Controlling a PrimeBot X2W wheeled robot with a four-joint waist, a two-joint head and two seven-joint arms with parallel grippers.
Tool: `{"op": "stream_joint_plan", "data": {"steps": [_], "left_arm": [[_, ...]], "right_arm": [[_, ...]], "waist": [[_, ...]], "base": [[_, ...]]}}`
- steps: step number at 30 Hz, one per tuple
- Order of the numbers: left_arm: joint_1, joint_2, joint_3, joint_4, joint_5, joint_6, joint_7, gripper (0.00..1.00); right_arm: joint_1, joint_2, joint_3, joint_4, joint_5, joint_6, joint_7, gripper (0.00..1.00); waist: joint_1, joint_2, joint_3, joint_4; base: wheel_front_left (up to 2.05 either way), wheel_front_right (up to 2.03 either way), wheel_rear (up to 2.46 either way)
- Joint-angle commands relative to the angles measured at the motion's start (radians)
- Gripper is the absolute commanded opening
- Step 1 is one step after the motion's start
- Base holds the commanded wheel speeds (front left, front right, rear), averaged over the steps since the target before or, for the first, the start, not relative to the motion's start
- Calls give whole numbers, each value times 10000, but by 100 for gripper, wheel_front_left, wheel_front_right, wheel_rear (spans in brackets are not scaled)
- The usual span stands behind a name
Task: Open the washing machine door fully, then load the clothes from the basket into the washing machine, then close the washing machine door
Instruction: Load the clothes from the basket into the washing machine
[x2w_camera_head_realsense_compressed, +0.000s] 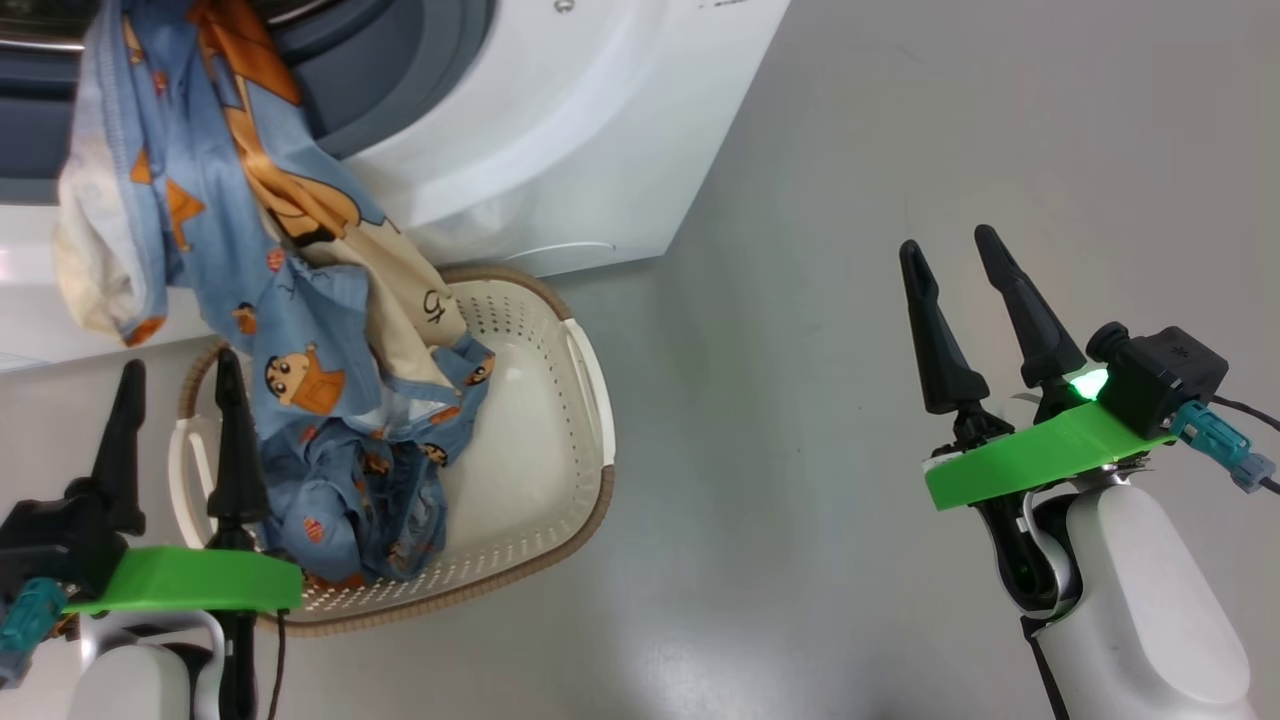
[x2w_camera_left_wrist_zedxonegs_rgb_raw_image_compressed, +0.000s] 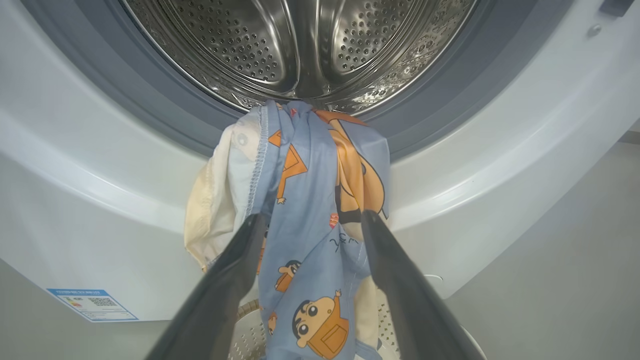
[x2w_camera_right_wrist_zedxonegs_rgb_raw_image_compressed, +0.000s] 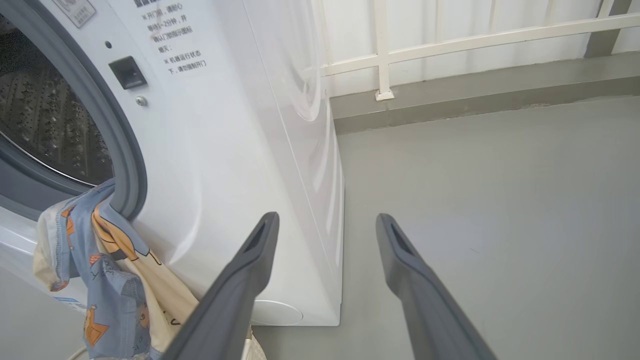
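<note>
Dark fingers of left gripper apart, empty, at basket's left rim, just beside clothes. Clothes: blue cartoon-print fabric, cream and orange patches, limp. One end over washer seal at drum mouth, rest trailing into basket. Step, as judged: loading, half done. Next: grip hanging bunch low, lift, push deep into drum, else it may slide out. Right gripper over floor, well apart, fingers spread, empty.

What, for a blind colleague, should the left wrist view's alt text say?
Blue cartoon-print clothes hang from the washing machine's steel drum over its grey seal, trailing down to the basket. The left gripper's dark fingers stand open in the foreground.
</note>
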Motion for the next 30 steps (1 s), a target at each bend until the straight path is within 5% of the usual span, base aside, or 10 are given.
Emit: {"op": "stream_joint_plan", "data": {"steps": [1,19,26,30], "left_arm": [[195,79,304,-269,-33,25,-53,100],[40,-227,198,306,-66,-27,-53,100],[-441,-56,-160,1700,-68,-109,158,100],[-1566,149,-673,3600,-360,-230,666,100]], "right_arm": [[299,-22,148,-249,-112,16,-118,100],[317,-84,292,-163,-115,16,-118,100],[298,-105,317,-144,-80,16,-118,100],[242,-103,354,-132,-54,16,-118,100]], "waist": [[0,0,-54,81],[0,0,-194,151],[0,0,-158,124],[0,0,-70,114]], "base": [[0,0,0],[0,0,0],[0,0,0],[0,0,0]]}}
